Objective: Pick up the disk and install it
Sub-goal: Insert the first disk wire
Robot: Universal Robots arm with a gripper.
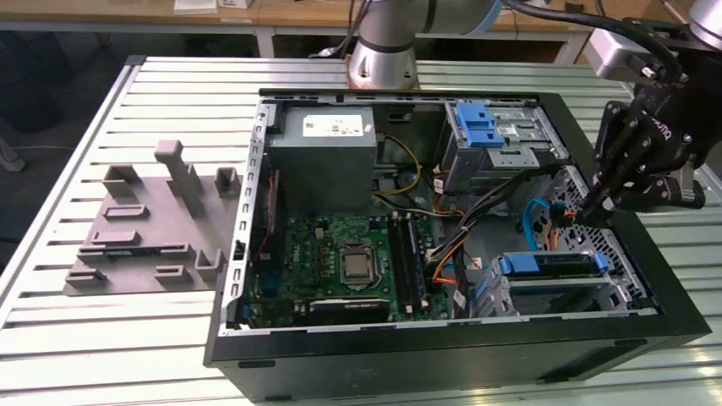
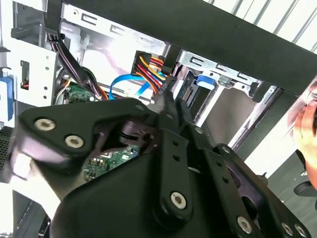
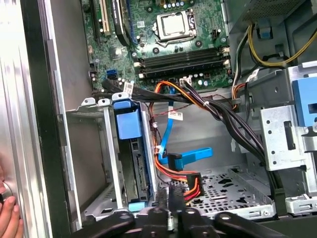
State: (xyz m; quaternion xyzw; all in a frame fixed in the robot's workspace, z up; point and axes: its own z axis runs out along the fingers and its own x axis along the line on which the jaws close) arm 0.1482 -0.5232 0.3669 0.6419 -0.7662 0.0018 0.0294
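Exterior view: open computer case (image 1: 451, 347) lies on the slatted bench (image 1: 169, 338); my jaws hang over the case's side toward the exterior view's right, tips together, nothing in them; disk (image 1: 547, 264) sits in the metal drive cage (image 1: 627, 279) at the case's near corner, blue bracket up, apart from the jaws; first wrist view has it on edge in that cage, blue cable (image 3: 193, 154) beside it; a hand (image 3: 7, 218) just outside the case wall.

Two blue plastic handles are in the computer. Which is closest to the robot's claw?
The one on the disk, in the cage beside the gripper. The other blue latch sits farther away, toward the arm's base.
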